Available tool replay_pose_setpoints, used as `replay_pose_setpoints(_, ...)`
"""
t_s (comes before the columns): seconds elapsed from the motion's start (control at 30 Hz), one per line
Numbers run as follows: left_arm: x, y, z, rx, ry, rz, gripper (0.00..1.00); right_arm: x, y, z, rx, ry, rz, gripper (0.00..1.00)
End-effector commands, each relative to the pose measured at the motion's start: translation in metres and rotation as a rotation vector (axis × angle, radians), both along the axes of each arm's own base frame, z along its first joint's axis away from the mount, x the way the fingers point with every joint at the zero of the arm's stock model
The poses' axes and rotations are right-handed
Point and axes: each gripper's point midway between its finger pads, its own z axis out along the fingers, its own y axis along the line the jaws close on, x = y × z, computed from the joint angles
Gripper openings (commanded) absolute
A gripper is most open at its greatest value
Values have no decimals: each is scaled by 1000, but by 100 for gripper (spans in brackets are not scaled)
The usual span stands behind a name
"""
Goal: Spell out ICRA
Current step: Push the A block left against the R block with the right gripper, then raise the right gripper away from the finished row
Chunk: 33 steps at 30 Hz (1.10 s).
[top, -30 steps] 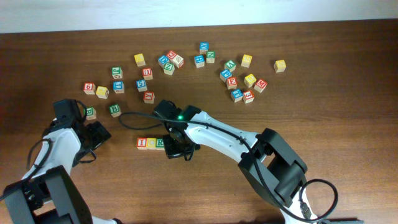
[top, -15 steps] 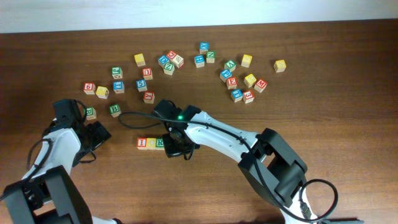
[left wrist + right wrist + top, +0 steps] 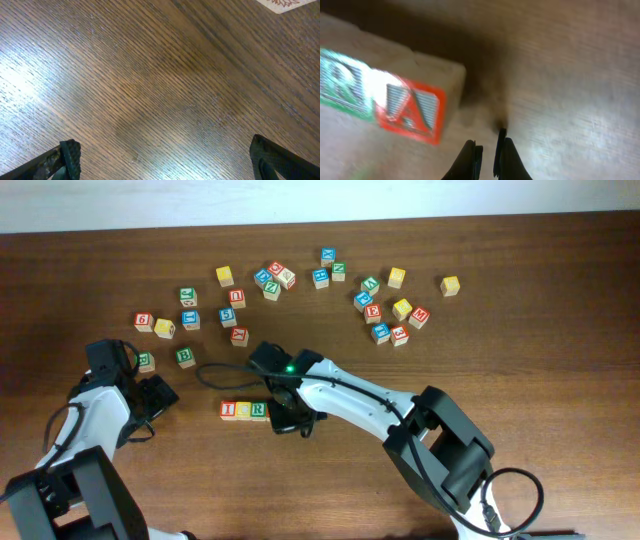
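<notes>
A row of cubes lies left of the table's middle: the red-faced I (image 3: 228, 410), a yellow-faced cube (image 3: 243, 410) and the green-faced R (image 3: 258, 410). My right gripper (image 3: 285, 420) covers the row's right end from above. In the right wrist view the red-faced A (image 3: 410, 110) sits tight against the R (image 3: 342, 82). My right gripper (image 3: 487, 142) is shut and empty, low over the wood just beside the A. My left gripper (image 3: 158, 395) is wide open over bare table, its fingertips (image 3: 67, 155) at the frame's bottom corners.
Several loose alphabet cubes are scattered across the far half of the table, with a cluster at the back right (image 3: 385, 310). Two green-faced cubes (image 3: 185, 357) lie near my left arm. A black cable (image 3: 215, 370) loops behind the row.
My right gripper has shifted only slightly at the row's right end. The cubes and the left arm have not moved.
</notes>
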Motion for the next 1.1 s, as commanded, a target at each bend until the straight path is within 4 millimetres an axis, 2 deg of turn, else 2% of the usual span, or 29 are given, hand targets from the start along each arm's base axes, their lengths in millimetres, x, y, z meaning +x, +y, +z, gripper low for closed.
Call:
replay_pose_setpoints(0.0, -2, 2, 1, 7, -1, 8, 99, 6, 3, -1, 3, -38, -4, 5)
replay_pose_setpoints(0.77, -2, 2, 1, 7, -1, 9, 99, 12, 9, 0, 29, -62, -8, 6)
replay_pose_setpoints(0.9, -2, 2, 1, 7, -1, 9, 99, 20, 3, 0, 8, -84, -22, 6)
replay_pose_setpoints(1.07, -2, 2, 1, 7, -1, 9, 99, 39, -16, -1, -13, -104, -34, 5)
